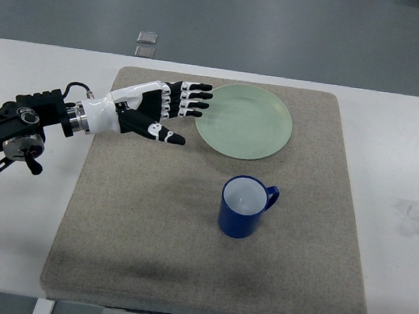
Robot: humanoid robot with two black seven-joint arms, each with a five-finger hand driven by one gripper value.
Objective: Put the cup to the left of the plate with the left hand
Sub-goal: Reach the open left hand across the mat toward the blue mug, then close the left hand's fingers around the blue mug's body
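1. A white surface fills most of the frame; a grey-brown felt mat covers its middle, and everything the task concerns sits on that mat.
2. Beyond the far edge of the surface, at the upper left of the frame, two small grey square pieces lie on the grey floor; a faint smudge marks the surface at the right of the frame.
3. The pale green plate lies in the upper middle of the mat; it looks bare, with nothing on it.
4. The blue cup stands upright below the plate, toward the lower middle of the mat; its handle points to the upper right; its pale inside looks empty; it stands apart from the plate and from the hand.
5. The left hand reaches in from the left edge of the frame over the upper left of the mat; its fingers are stretched out and spread, holding nothing; their tips come up to the plate's left rim; the thumb points toward the lower right.
6. The mat between the hand and the cup is bare.
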